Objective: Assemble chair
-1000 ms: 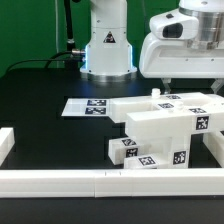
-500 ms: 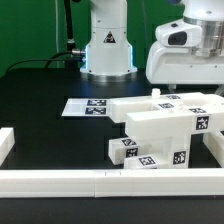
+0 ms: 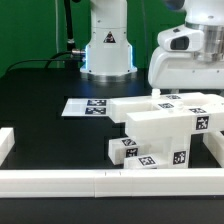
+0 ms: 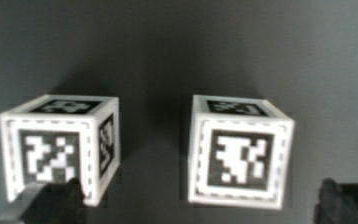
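The chair parts (image 3: 160,128) stand joined as a white blocky cluster at the exterior view's centre right, with black-and-white tags on their faces. Above its far right end hangs the arm's white hand (image 3: 190,58); its fingertips do not show there. In the wrist view, two white square tagged blocks stand side by side, one (image 4: 60,140) and the other (image 4: 240,148), on the dark table. My gripper (image 4: 197,206) is open. Its dark fingers (image 4: 51,203) show at the picture's two lower corners, the left one overlapping the left block's lower part, both holding nothing.
The marker board (image 3: 84,105) lies flat at the exterior view's left of the chair parts. A long low white rail (image 3: 100,180) borders the front, with a short piece (image 3: 5,142) at the left. The robot's base (image 3: 106,45) stands at the back.
The white hand has drifted toward the exterior view's right and slightly downward. The chair parts have not moved, and the jaws stay wide.
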Controlling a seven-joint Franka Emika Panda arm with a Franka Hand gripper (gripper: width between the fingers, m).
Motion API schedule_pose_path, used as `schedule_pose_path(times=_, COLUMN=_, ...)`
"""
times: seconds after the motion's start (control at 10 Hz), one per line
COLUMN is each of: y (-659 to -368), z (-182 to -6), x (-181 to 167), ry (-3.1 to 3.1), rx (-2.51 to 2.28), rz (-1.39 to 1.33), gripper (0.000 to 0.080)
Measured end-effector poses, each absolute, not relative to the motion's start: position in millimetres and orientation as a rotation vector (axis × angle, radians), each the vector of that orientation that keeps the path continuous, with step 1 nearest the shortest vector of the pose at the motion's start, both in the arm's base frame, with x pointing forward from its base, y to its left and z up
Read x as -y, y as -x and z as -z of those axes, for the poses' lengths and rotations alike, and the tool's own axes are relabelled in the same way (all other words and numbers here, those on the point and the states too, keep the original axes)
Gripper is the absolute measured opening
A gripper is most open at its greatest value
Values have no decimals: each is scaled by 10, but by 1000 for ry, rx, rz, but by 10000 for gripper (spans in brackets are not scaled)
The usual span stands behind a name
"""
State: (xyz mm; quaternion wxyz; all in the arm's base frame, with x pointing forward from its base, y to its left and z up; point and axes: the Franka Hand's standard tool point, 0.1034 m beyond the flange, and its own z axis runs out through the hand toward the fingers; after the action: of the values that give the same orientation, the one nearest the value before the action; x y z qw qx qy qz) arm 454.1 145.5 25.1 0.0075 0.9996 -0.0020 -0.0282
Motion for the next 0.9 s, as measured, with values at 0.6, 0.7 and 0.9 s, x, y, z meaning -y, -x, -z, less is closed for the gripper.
schedule_pose_path(times=0.6, y=-4622, z=-282, x=-1431, ry=-3127, rx=4, rz=77, gripper=649)
schedule_pose_path(times=0.7, y=-4637, z=-302, x=-1423, ry=-3129, rx=5, rz=71, gripper=649)
schedule_pose_path(times=0.9, y=-4674, z=-361, x=-1433, ry=-3133, rx=6, rz=67, gripper=649)
